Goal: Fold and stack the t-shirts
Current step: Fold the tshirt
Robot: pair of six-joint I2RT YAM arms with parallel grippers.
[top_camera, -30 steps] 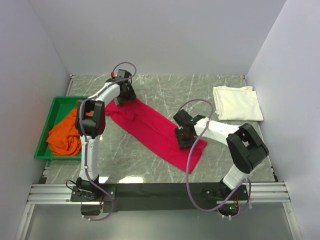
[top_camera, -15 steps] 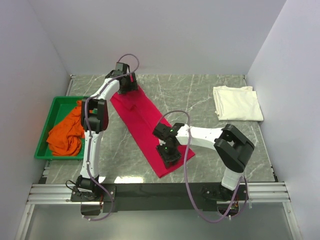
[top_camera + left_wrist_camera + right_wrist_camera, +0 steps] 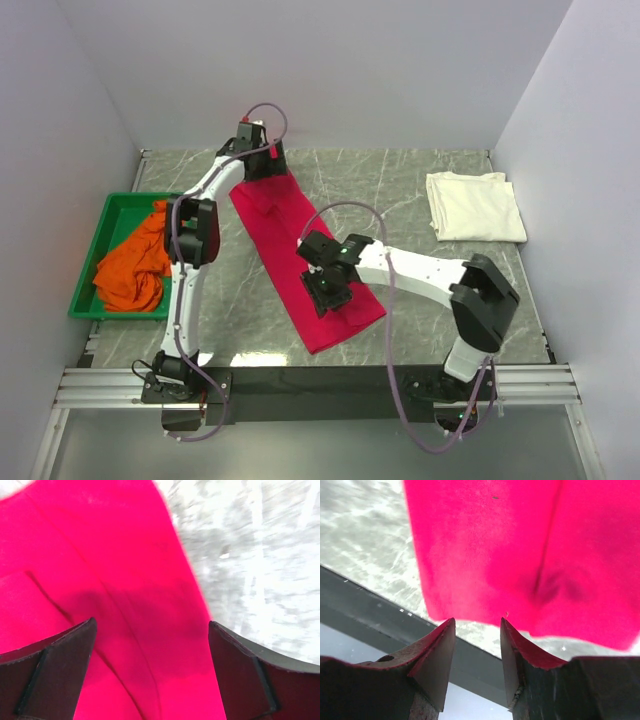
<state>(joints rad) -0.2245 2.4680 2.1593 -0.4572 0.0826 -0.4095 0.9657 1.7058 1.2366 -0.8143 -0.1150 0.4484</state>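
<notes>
The overhead view is bright and evenly lit, with short, soft shadows. At the left wrist, the worktop [image 3: 260,555] to the right of the left fingers [image 3: 50,675] is washed out and streaked with blur — a soft grey shadow lies on the crimson shirt [image 3: 100,555] between them. The right fingers [image 3: 432,655] loom dark and slightly soft, with pale glare on the worktop up-left of them.
</notes>
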